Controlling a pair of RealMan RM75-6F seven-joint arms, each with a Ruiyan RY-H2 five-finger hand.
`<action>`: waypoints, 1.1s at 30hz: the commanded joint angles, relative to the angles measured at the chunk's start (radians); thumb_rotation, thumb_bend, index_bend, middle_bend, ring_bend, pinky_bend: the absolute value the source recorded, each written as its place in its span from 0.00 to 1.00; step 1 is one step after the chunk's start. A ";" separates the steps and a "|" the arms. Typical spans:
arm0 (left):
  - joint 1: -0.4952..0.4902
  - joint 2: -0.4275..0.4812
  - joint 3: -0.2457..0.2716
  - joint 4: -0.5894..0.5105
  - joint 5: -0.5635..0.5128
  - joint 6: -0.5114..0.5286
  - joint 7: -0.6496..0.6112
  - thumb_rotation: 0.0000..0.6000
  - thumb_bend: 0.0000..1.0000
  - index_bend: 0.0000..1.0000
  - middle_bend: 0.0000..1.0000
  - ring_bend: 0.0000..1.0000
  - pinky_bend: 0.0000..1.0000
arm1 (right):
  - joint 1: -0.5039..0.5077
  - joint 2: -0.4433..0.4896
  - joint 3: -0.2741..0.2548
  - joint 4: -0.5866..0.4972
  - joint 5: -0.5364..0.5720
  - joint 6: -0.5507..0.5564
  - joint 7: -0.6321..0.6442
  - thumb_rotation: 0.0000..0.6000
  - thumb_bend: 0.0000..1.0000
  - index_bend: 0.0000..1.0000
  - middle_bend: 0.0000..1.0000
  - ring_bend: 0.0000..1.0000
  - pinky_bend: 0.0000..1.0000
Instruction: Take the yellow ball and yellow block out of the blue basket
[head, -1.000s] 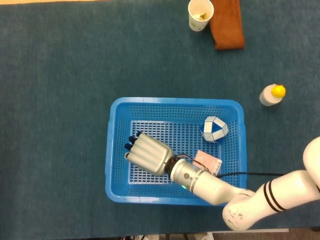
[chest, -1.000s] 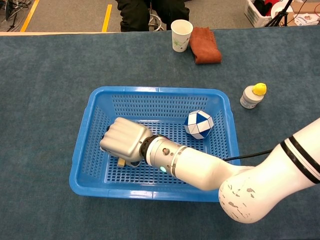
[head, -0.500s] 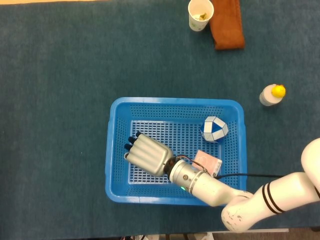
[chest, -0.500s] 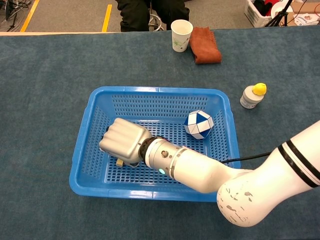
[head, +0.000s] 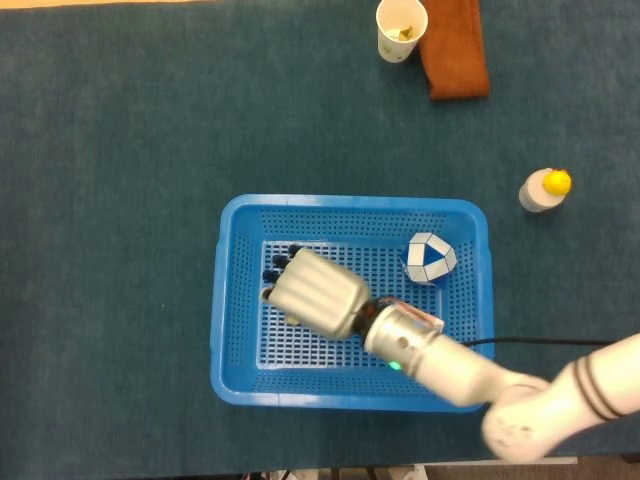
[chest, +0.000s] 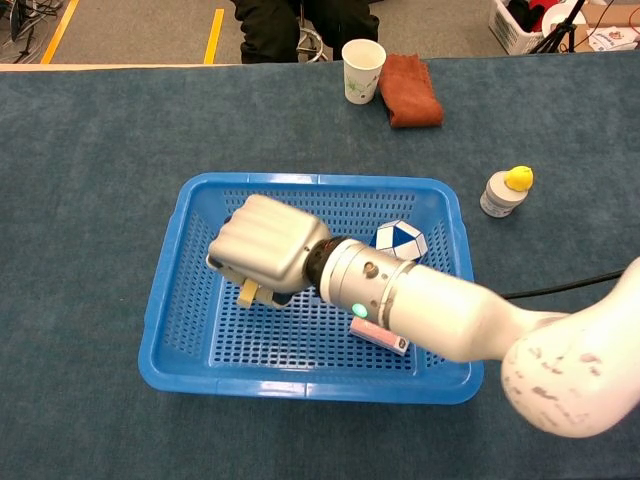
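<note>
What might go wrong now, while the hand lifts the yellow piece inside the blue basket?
1. The right hand shows only a small corner of the yellow block under its fingers, so the block may slip and fall back.
2. The forearm passes close over the blue-white ball and the pink box; it may knock them.
3. The hand is low inside the blue basket, so moving left may catch the wall.

Silver robot hand (chest: 262, 243), dark fingertips, metal wrist, white speckled arm.

Basket walls (chest: 165, 300) around robot hand (chest: 262, 245)
</note>
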 joint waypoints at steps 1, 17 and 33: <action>-0.009 -0.002 -0.004 0.007 -0.003 -0.013 -0.006 1.00 0.25 0.29 0.34 0.23 0.23 | -0.056 0.180 0.018 -0.163 -0.046 0.075 0.072 1.00 0.33 0.62 0.42 0.33 0.44; -0.044 -0.010 -0.005 0.024 -0.005 -0.065 -0.012 1.00 0.25 0.29 0.34 0.23 0.23 | -0.243 0.547 -0.014 -0.167 -0.077 0.181 0.279 1.00 0.32 0.62 0.42 0.33 0.44; -0.057 -0.010 -0.001 -0.011 -0.006 -0.074 0.029 1.00 0.25 0.29 0.34 0.23 0.23 | -0.236 0.465 0.012 0.055 0.008 0.026 0.338 1.00 0.32 0.19 0.25 0.18 0.32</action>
